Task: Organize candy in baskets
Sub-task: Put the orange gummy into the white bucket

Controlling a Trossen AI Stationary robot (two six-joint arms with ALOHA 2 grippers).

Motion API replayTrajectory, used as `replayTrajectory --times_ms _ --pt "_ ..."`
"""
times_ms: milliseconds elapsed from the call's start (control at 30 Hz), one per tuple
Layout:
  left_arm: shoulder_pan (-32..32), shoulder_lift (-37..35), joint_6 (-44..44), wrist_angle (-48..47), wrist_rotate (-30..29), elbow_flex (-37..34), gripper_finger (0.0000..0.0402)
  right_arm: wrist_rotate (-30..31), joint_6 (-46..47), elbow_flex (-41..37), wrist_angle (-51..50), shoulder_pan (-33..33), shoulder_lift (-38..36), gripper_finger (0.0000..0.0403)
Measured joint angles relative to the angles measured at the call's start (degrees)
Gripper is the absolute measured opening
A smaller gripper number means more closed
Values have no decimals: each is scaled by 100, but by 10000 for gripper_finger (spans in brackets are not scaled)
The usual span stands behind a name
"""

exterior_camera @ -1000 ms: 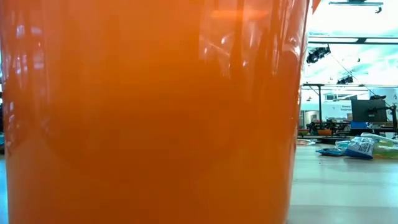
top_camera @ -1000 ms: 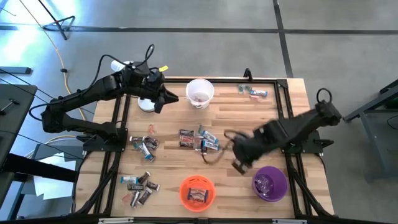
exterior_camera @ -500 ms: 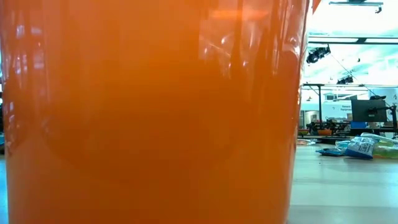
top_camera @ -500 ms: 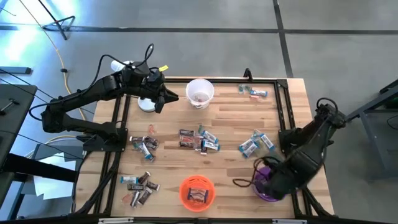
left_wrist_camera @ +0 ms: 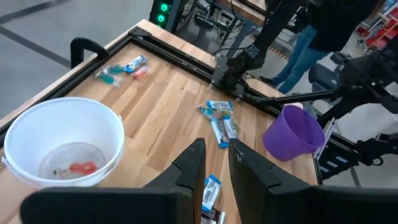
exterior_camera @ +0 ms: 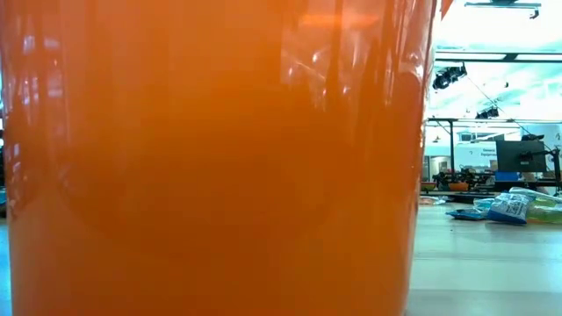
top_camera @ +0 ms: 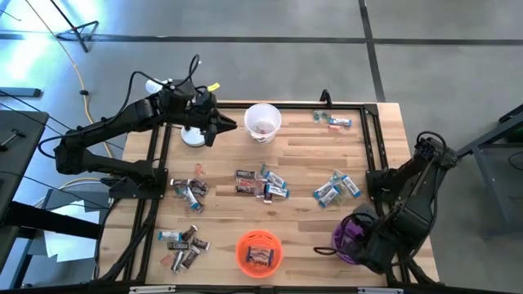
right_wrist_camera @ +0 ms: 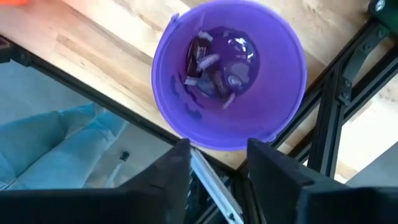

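The right gripper hangs over the purple basket at the table's near right corner, fingers spread and empty, candy lying inside. The left gripper hovers nearly closed, empty, beside the white basket at the far edge; open wood lies between the scattered candy clusters.

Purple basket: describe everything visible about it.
The small round purple plastic basket stands upright on the wooden table, at its near right corner, close to the edge and the black metal frame. Its wall is smooth and glossy. Inside lie several wrapped candy pieces, dark and silvery. The right hand hovers directly above it, fingers open, touching nothing.
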Motion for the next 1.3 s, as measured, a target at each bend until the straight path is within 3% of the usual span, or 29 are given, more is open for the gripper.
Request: replayTrajectory --times_ms 133,300,467,567,900,1300 --pt "0 2 29 10 0 0 55 160 15 -2 -76 -115 0 186" --pt "-2 0 -63 9 2 0 55 661 -198 123 -117 -423 -16 182" --pt "-2 2 -63 9 19 0 55 1558 -1463 293 -167 -941 -93 163" --pt "-2 2 -63 5 46 0 55 1759 -2495 199 -168 -1445 -202 152" --pt "-2 1 -17 -8 52 0 55 1803 -5977 -722 -170 -3686 -660 140" --pt "-2 213 -11 -39 61 0 55 1271 -7981 -2183 462 -6101 -1646 139"
